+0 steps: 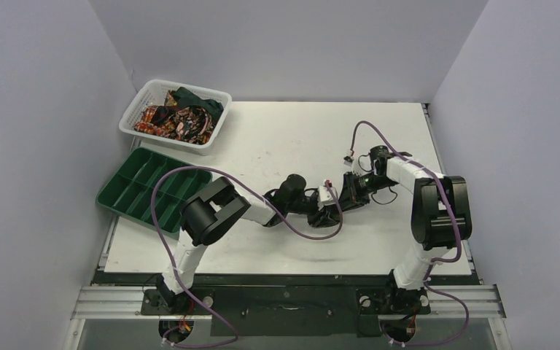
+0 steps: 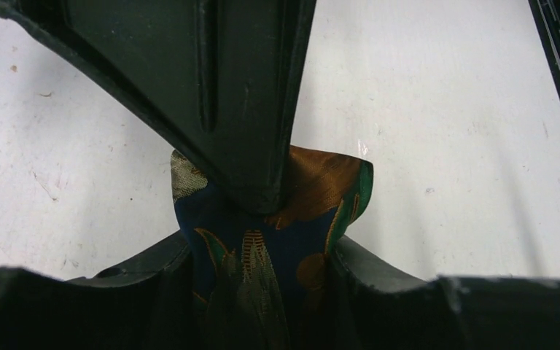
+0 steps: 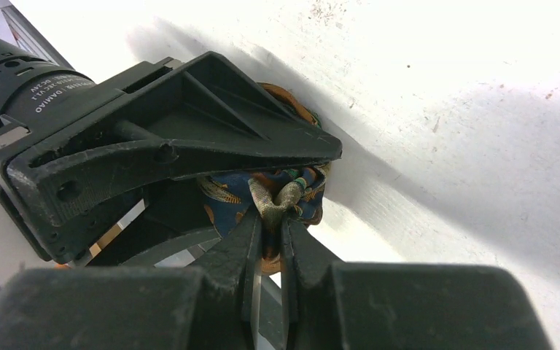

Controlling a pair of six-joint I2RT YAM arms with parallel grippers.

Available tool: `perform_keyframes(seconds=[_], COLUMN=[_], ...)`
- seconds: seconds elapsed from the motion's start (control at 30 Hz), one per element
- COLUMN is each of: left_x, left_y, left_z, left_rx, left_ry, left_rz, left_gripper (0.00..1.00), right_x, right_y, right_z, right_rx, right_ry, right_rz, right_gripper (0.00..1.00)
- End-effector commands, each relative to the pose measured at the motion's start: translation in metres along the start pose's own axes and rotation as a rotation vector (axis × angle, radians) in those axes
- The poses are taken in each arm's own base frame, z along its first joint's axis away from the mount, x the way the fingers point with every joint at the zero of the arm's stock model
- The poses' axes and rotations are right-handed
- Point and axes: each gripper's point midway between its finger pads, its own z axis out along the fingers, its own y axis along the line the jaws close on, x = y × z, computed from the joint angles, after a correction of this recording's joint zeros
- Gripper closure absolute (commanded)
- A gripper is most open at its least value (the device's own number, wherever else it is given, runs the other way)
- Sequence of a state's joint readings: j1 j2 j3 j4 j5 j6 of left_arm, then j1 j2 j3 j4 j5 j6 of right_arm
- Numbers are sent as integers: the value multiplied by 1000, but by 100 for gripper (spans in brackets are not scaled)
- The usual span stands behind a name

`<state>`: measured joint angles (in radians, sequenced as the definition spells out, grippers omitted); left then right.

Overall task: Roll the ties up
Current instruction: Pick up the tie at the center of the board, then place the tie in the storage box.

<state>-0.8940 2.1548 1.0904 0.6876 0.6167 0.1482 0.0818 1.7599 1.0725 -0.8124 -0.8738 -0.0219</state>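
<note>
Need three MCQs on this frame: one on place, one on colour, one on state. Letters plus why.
1. The basket sits: A) far left corner B) far right corner C) between the arm bases.
2. The tray is: A) white B) green C) red.
3. The right gripper is: A) open over bare table B) shut on a tie C) inside the basket.

Answers: 1 A, the top view shows it at the far left. 2 B, it is plainly green in the top view. 3 B, the right wrist view shows it pinching the patterned fabric.
</note>
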Motion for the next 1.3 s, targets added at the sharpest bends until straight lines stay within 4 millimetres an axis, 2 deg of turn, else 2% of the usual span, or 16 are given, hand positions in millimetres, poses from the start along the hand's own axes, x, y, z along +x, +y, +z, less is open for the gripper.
perform_keyframes(seconds=[0.0,0.03,0.07,0.1,0.13,0.2,0.37,0.4,0.63,0.7,0.87,0.9,0.93,1.1,1.17,1.27], left_x=[-7,-13,-14,-21,-24,-36,-55,-50,-78,-78,-70,-73,-89,-123,-130,-148], left_y=[-2,-2,-5,-5,-6,-6,1,0,45,59,92,92,94,92,98,107], left_z=[-5,-9,-12,-20,-24,-41,-91,-98,-171,-195,-259,-264,-278,-269,-257,-242], left_rx=[20,20,24,18,14,-2,-47,-52,-286,-355,-527,-522,-513,-413,-375,-307], left_ry=[0,-2,3,2,3,1,45,75,80,124,201,187,125,-24,-97,-270], left_rz=[15,15,10,7,-1,-14,-113,-150,-300,-341,-467,-481,-484,-549,-677,-780], left_gripper=[65,59,40,30,12,1,3,3,3,3,3,3,3,3,3,3], right_x=[-13,-14,-16,-20,-22,-29,-45,-45,-62,-67,-88,-91,-105,-118,-120,-122], right_y=[2,2,2,4,4,8,19,20,36,45,79,82,105,146,151,139], right_z=[-10,-11,-11,-14,-16,-22,-37,-37,-47,-49,-56,-58,-61,-62,-60,-56], right_rx=[33,33,37,39,41,49,57,53,49,46,48,54,50,-47,-92,-153], right_ry=[-57,-61,-64,-77,-85,-106,-142,-136,-157,-164,-196,-203,-233,-299,-315,-321], right_rz=[-42,-40,-40,-45,-48,-65,-127,-133,-208,-238,-357,-372,-438,-434,-378,-230], right_gripper=[100,100,100,100,100,100,100,100,100,100,100,100,100,100,100,100])
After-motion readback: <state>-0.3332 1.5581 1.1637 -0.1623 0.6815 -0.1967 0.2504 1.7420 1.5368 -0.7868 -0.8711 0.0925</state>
